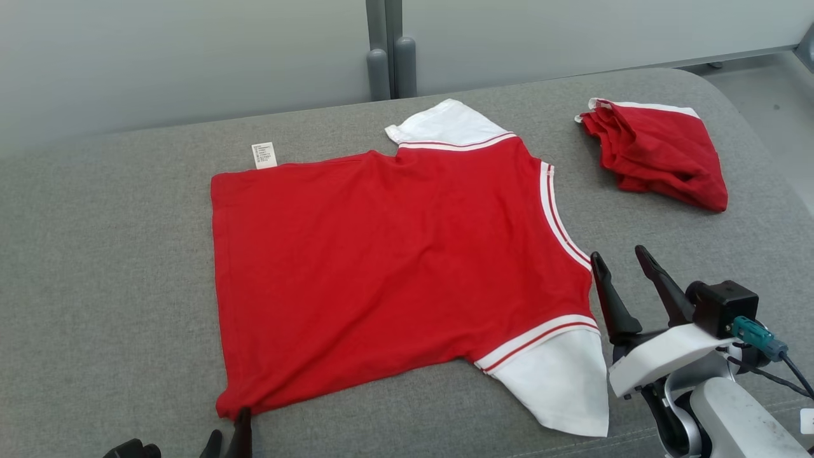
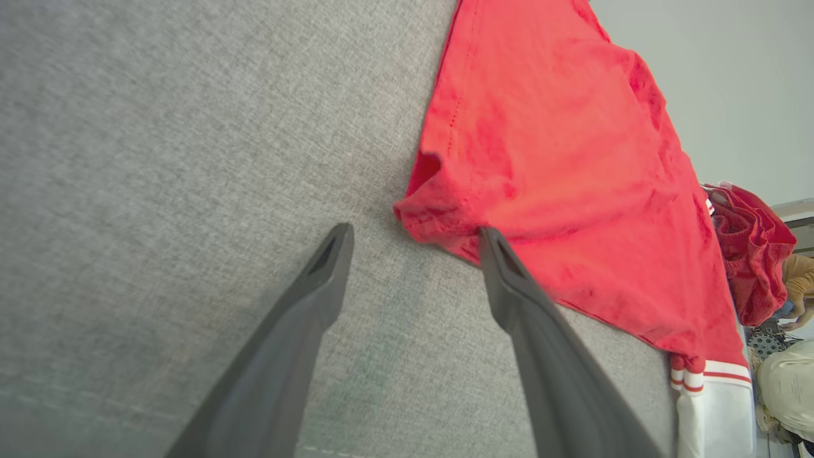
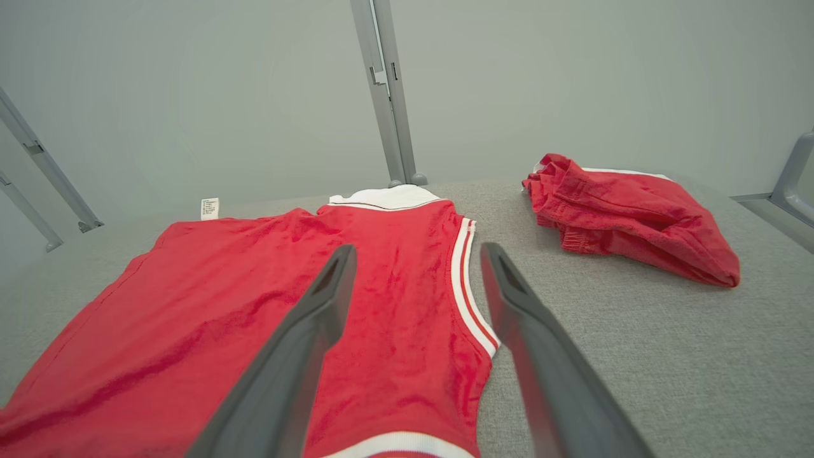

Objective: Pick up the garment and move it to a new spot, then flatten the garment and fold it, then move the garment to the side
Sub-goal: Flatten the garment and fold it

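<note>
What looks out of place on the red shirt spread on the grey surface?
The red shirt lies mostly flat, but its near hem corner is curled and bunched beside the open left gripper. A white care label sticks out past the far hem, which may mean the shirt is inside out.

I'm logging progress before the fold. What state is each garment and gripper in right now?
red shirt: spread flat, not yet folded
second red garment: bunched into a loose fold, apart from the shirt
left gripper: open, empty, at the shirt's hem corner
right gripper: open, empty, near the shirt's striped neckline
</note>
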You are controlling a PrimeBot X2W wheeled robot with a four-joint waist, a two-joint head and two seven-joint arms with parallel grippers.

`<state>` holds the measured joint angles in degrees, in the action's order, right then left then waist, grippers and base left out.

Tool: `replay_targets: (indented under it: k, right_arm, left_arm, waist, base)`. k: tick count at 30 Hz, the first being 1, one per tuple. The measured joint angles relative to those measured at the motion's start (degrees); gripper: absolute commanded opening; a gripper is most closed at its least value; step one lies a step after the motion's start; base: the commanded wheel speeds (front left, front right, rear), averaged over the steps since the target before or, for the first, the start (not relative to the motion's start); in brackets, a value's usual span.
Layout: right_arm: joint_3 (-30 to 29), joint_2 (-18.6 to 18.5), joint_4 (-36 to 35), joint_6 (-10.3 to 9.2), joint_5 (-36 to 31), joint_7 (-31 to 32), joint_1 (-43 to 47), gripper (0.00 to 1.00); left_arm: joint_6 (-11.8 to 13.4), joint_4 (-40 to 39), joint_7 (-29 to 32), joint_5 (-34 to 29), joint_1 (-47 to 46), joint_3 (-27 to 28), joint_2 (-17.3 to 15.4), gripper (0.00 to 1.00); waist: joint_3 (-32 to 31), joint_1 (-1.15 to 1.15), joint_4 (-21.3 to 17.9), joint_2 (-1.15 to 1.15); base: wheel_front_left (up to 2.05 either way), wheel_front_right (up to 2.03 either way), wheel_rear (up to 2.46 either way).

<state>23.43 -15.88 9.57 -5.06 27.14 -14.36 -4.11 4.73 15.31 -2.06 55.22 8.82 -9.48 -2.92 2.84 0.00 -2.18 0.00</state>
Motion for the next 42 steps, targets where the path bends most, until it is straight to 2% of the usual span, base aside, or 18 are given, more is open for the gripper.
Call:
replay_targets:
  k: [6, 9, 12, 14, 16, 19, 25, 28, 34, 42]
  right_arm:
    - [-0.1, 0.0, 0.1, 0.02, -0.2, 0.0, 0.0, 1.00]
    - [-0.2, 0.0, 0.2, 0.02, -0.4, 0.0, 0.0, 1.00]
    - [-0.2, 0.0, 0.6, 0.23, -0.4, 0.0, 0.0, 1.00]
    - [-0.2, 0.0, 1.1, 0.44, -0.4, 0.0, 0.0, 1.00]
    - [-0.2, 0.0, 1.6, 0.52, -0.3, 0.0, 0.0, 1.00]
    - [0.2, 0.0, 2.5, 1.16, -0.1, 0.0, 0.2, 1.00]
    - [2.6, 0.5, 4.4, 6.19, 5.9, 4.1, 5.7, 1.00]
    - [2.8, -0.2, 5.0, 7.37, 7.4, 5.3, 8.3, 1.00]
    - [2.6, -0.7, 5.0, 9.04, 9.3, 6.4, 9.3, 1.00]
    - [3.0, -2.2, 5.2, 9.65, 10.0, 7.1, 10.7, 1.00]
  left_arm:
    - [-0.7, 1.2, 0.0, 1.0, -0.9, 0.0, 0.0, 0.96]
    - [-0.8, 2.0, -0.1, 1.1, -1.5, -0.1, 0.0, 0.85]
    - [-1.0, 2.7, -0.4, 1.1, -2.4, -0.1, 0.1, 0.57]
    - [-1.1, 3.1, -0.6, 1.3, -2.9, -0.1, 0.1, 0.31]
    - [-1.5, 3.4, -0.6, 1.6, -3.3, -0.1, 0.1, 0.00]
    - [-1.8, 4.1, -1.1, 1.6, -3.8, -0.3, 0.1, 0.00]
    - [-2.6, 3.7, -2.9, 1.7, -5.1, -0.4, 0.2, 0.00]
    - [-3.2, 2.3, -4.1, 1.7, -6.0, -0.2, 0.2, 0.00]
    - [-3.8, 0.6, -5.7, 1.7, -6.3, 0.1, 0.2, 0.00]
    - [-4.2, -1.0, -6.2, 1.5, -7.1, -1.0, 0.2, 0.00]
  waist:
    - [-0.1, 0.00, -0.4, 0.00]
    - [-0.1, 0.00, -0.5, 0.00]
    - [0.0, 0.00, -0.7, 0.00]
    - [0.1, 0.00, -0.7, 0.00]
    - [0.3, 0.00, -0.8, 0.00]
    - [0.5, 0.00, -0.8, 0.00]
    - [1.2, 0.00, -0.7, 0.00]
    - [1.9, 0.00, -0.6, 0.00]
    - [3.7, 0.00, -0.7, 0.00]
    - [5.9, 0.00, -0.5, 0.00]
  base:
    - [0.00, 0.00, 0.00]
    - [0.00, 0.00, 0.00]
    - [0.00, 0.00, 0.00]
    - [0.00, 0.00, 0.00]
    - [0.00, 0.00, 0.00]
    - [0.00, 0.00, 0.00]
    - [0.00, 0.00, 0.00]
    - [0.00, 0.00, 0.00]
    - [0.00, 0.00, 0.00]
    - [0.00, 0.00, 0.00]
